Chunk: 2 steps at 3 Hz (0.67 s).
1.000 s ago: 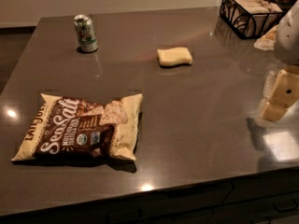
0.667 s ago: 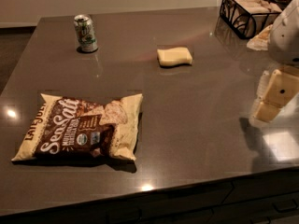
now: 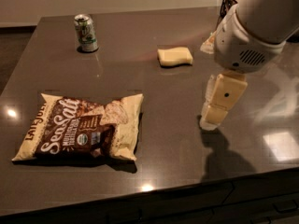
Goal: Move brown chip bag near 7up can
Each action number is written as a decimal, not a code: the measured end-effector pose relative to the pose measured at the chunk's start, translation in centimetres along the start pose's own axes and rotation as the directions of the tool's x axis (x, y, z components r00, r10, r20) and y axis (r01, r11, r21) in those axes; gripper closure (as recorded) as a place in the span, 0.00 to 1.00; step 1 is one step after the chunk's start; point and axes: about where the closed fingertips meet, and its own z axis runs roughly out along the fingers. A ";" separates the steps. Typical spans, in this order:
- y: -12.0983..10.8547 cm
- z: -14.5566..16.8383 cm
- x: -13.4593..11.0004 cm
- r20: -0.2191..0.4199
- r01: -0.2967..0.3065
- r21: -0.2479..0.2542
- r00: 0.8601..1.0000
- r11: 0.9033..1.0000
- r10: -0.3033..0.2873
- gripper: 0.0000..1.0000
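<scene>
The end effector point(image 3: 211, 119) hangs from the white arm point(image 3: 252, 27), pointing down, its tip above the dark bench point(image 3: 168, 148), not touching it, though how far above I cannot tell. From this side-on angle I also cannot tell whether it is open or closed; it grips nothing that shows. Its shadow falls on the bench just in front of it.

The nearest thing to the end effector is a small pale yellow block point(image 3: 174, 56), lying farther back and a little to its left. The brown chip bag point(image 3: 81, 132) lies flat on the bench well apart from the end effector, off to its left and slightly nearer the front edge. The 7up can point(image 3: 86, 32) stands upright farthest from the end effector, to its far left and toward the back. A dark wire basket point(image 3: 226, 6) shows behind the arm.
</scene>
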 end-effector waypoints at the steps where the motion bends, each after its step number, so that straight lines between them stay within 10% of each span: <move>1: 1.3 2.4 -4.5 0.027 0.043 -0.035 0.999 0.998 -0.042 0.00; 2: 4.6 7.5 -11.1 0.063 0.116 -0.122 0.992 0.986 -0.109 0.00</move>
